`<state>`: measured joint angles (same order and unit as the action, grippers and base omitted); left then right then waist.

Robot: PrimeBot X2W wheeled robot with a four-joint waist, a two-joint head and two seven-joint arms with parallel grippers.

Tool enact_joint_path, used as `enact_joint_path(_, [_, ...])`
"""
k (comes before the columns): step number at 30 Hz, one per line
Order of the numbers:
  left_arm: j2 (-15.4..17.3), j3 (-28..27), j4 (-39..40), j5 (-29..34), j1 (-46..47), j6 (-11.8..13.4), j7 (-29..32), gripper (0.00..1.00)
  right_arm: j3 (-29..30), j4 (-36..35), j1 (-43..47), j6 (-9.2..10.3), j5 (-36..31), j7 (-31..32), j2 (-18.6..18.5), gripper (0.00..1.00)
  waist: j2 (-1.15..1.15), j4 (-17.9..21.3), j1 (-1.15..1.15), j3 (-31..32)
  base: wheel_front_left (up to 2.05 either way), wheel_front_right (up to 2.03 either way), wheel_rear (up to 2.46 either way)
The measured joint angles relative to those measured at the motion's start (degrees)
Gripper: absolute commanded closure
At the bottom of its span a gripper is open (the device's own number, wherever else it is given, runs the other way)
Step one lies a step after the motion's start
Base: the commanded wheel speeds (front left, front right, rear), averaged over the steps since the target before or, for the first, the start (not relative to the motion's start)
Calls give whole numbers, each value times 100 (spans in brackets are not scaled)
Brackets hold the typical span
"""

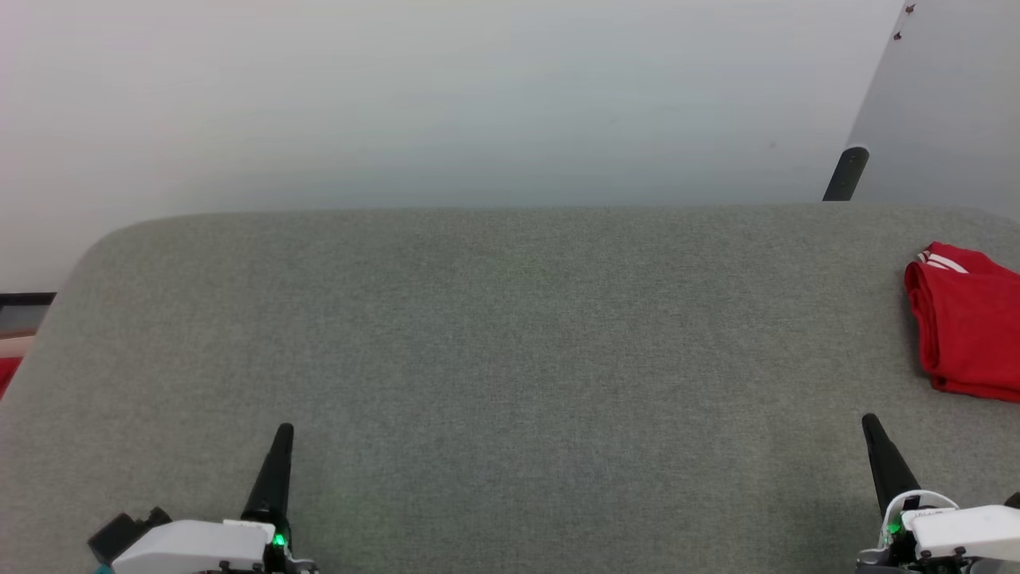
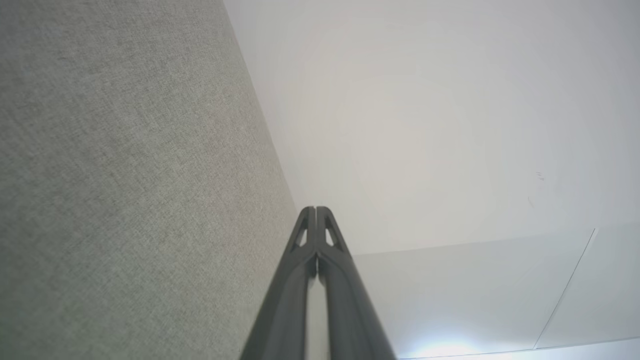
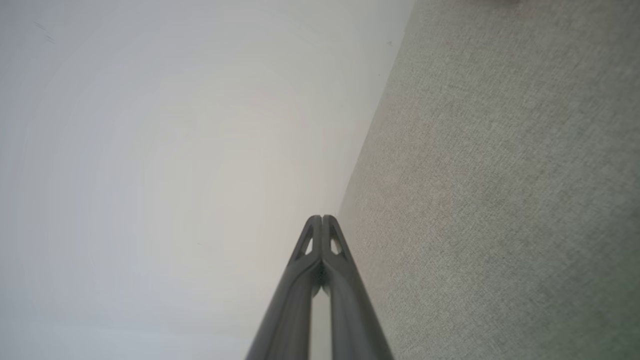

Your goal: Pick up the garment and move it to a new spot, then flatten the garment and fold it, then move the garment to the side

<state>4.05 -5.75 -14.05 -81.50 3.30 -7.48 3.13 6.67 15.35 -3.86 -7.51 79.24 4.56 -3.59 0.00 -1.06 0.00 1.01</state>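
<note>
A grey woven surface [image 1: 510,335] takes up the lower two thirds of the head view. Its far edge runs straight across the frame and rounds off at the upper left corner. Above it stands a plain pale wall [image 1: 398,104]. A light grey panel [image 1: 948,112] leans across the upper right corner of the frame, and a short dark post [image 1: 846,173] rises at its foot, just behind the surface's far edge.

The garment [image 1: 972,335] lies on the surface at the right edge of the frame, at mid height, folded into a compact red bundle. The frame cuts off its right part, so its full width is hidden. From what shows, its long axis seems to run from the top to the bottom of the frame, tilted a little. The rounded fold faces left, and the white striped trim sits at the upper end, pointing toward the far edge.

The left gripper [image 1: 283,434] sits at the lower left and the right gripper [image 1: 870,421] at the lower right, both pointing up the frame. Each wrist view shows its own two dark fingers pressed together tip to tip with nothing between them. The right gripper is below the garment and apart from it.

At the left edge, beyond the surface, there is a small red patch [image 1: 6,371] under a dark strip [image 1: 24,299].
</note>
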Motion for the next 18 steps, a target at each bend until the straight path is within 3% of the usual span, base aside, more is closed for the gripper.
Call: enact_joint_path(18, [-71, -44, 0, -630, 158, 0, 216, 100, -2, -76, -118, 1, 781, 110, 37, 100, 0, 60, 0, -67, 0, 0, 0])
